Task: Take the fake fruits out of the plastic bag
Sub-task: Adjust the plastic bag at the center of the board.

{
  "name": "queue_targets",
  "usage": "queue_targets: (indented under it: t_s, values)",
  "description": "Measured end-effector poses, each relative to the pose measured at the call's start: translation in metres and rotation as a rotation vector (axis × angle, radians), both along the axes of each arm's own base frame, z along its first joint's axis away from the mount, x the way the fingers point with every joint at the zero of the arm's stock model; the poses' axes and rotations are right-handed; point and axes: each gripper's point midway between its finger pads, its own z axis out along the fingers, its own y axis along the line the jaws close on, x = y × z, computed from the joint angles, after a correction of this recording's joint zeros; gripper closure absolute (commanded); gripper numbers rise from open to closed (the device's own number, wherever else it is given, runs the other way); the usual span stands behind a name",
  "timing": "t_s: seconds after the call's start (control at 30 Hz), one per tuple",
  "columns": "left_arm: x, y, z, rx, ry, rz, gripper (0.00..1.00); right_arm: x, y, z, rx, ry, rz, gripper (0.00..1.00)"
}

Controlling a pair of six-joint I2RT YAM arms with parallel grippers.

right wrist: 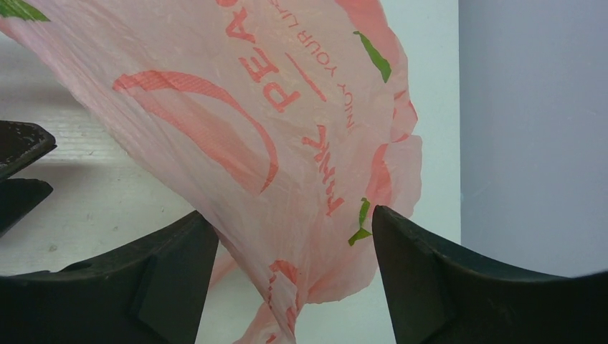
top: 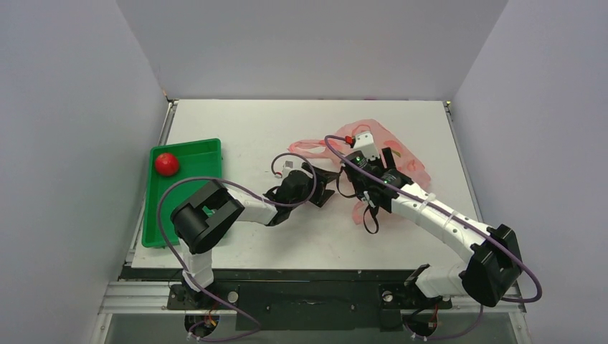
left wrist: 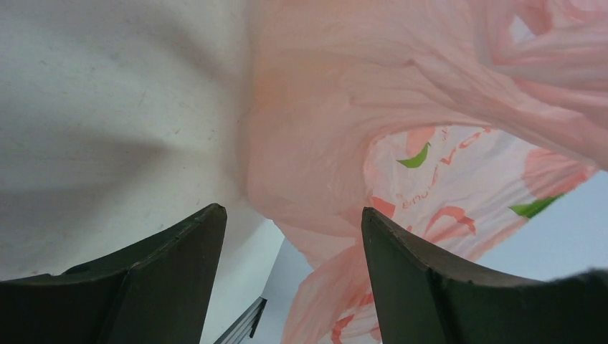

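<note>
The pink plastic bag lies crumpled right of the table's middle, its loop handles stretched to the left. No banana or orange fruit shows in any view; the bag's inside is hidden. My left gripper is open just left of the bag. In the left wrist view the bag fills the space ahead of its spread jaws. My right gripper is over the bag's near left part. In the right wrist view its jaws stand wide apart with a hanging fold of bag between them, not pinched.
A green tray at the left edge of the table holds a red round fruit. The left gripper's fingers show at the left edge of the right wrist view. Grey walls close in the table on three sides.
</note>
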Motion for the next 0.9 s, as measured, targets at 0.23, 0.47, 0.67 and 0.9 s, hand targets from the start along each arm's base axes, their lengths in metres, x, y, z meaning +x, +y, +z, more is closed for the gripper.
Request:
queue_targets:
  t_s: [0.23,0.47,0.67,0.9]
  values:
    - [0.011,-0.01,-0.01,0.009,0.013,0.013,0.32,0.002,-0.002,-0.003,-0.022,0.001,-0.013,0.89]
    - [0.015,-0.027,0.003,-0.02,-0.013,0.0,0.34,0.001,0.005,0.0,0.072,-0.015,0.019,1.0]
    - [0.018,-0.036,-0.007,0.002,-0.001,-0.009,0.33,-0.001,-0.005,0.004,0.259,-0.03,0.026,1.0]
    - [0.032,-0.052,-0.005,0.019,-0.027,-0.022,0.33,-0.003,-0.011,-0.002,0.402,-0.008,0.033,1.0]
